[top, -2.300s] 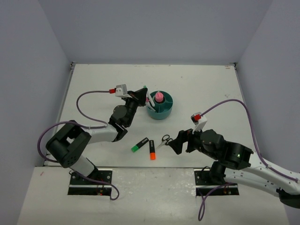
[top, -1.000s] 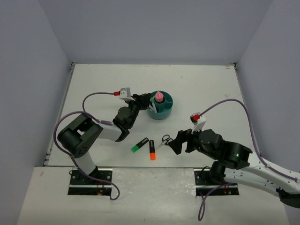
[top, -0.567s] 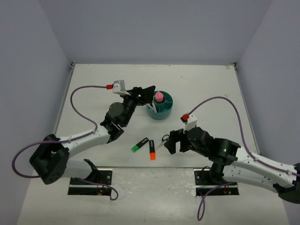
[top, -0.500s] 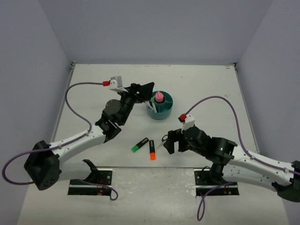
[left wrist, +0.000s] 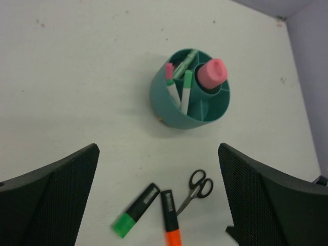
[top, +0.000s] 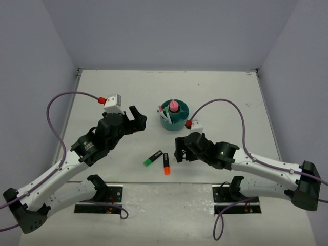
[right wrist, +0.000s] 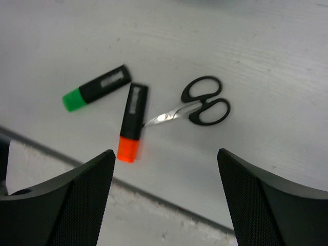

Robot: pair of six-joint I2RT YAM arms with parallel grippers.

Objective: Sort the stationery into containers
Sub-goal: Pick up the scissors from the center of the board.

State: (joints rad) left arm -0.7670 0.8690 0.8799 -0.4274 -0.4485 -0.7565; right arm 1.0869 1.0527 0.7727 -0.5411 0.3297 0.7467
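The round teal organizer (top: pixel 175 116) (left wrist: pixel 190 97) holds a pink-capped glue stick (left wrist: pixel 212 73) in its centre well and thin green and white pens (left wrist: pixel 186 88) in its outer compartments. On the table lie a green highlighter (top: pixel 152 158) (right wrist: pixel 96 88), an orange highlighter (top: pixel 166 164) (right wrist: pixel 132 123) and small black-handled scissors (left wrist: pixel 197 187) (right wrist: pixel 198 108). My left gripper (top: pixel 137 121) (left wrist: pixel 158 169) is open and empty, left of the organizer and high above the table. My right gripper (top: pixel 179 149) (right wrist: pixel 165 154) is open, hovering over the scissors, which it hides in the top view.
The table's near edge (right wrist: pixel 154 197) runs just below the orange highlighter in the right wrist view. Grey walls (top: pixel 46 77) enclose the table on three sides. Purple cables (top: pixel 66 97) arc from both wrists.
My left gripper has opened and pulled back from the organizer toward the left and near side. My right arm has moved down and slightly left until its gripper is over the scissors.
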